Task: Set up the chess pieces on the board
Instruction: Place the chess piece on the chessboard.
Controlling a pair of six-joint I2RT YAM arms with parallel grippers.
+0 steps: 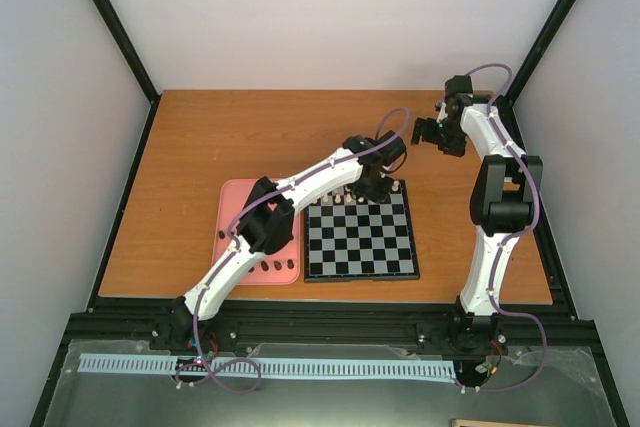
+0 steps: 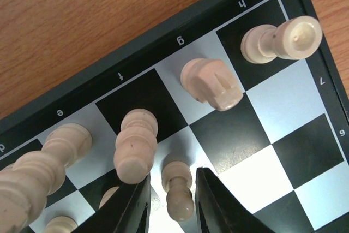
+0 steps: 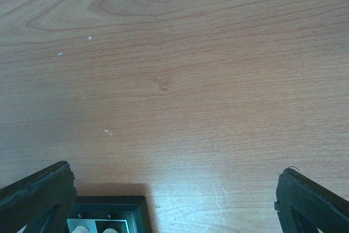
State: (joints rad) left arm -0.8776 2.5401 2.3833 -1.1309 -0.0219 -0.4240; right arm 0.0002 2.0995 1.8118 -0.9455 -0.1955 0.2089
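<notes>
The board (image 1: 370, 247) lies at the table's middle, and its far right corner fills the left wrist view (image 2: 305, 145). Cream chess pieces stand along its far row (image 1: 400, 187): a rook (image 2: 281, 39), a knight (image 2: 212, 83), a bishop (image 2: 133, 145) and more to the left (image 2: 65, 143). My left gripper (image 1: 377, 185) is low over that row. In the left wrist view my left gripper (image 2: 173, 173) is open around a cream pawn (image 2: 179, 195) that stands on a light square, with a gap on each side. My right gripper (image 1: 428, 134) is wide open and empty over bare table beyond the board's corner (image 3: 109, 211).
A pink tray (image 1: 232, 209) lies left of the board, partly under my left arm, with dark pieces (image 1: 272, 265) along its near edge. Black frame rails border the wooden table. The board's near rows hold no pieces.
</notes>
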